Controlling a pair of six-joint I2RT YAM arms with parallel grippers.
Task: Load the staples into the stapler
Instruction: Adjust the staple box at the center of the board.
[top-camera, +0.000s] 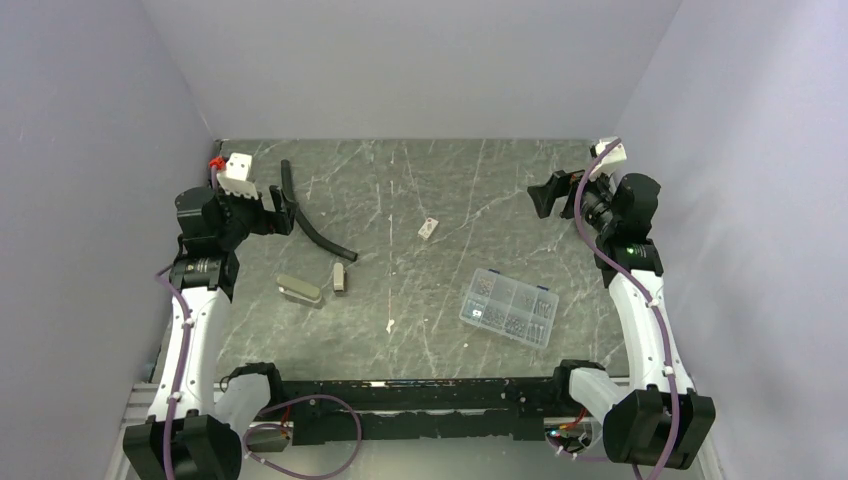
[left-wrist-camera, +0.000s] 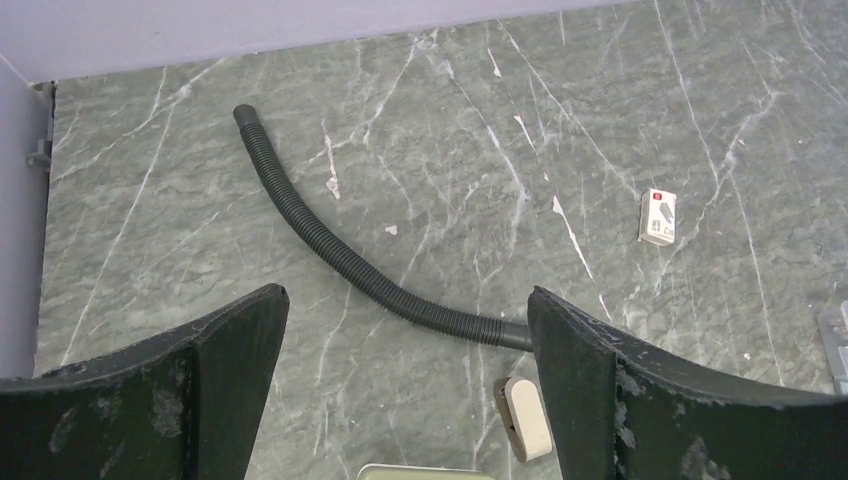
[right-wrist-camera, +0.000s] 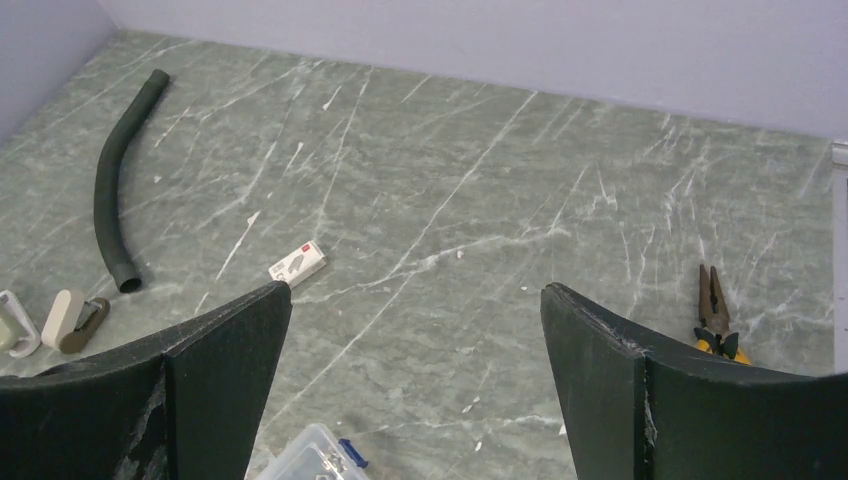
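Top external view: left gripper (top-camera: 278, 212) and right gripper (top-camera: 545, 195) both gape empty; stapler (top-camera: 299, 290) lies near the left one, well apart from the right.

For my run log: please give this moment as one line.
left jaws: open, empty | right jaws: open, empty | stapler: on table, untouched

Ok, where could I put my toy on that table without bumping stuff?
The biggest bare patch is at the back, between the black hose and the right gripper, behind the small white box. Another lies in front, between the stapler and the clear box, bare but for a tiny white scrap. The left is crowded.
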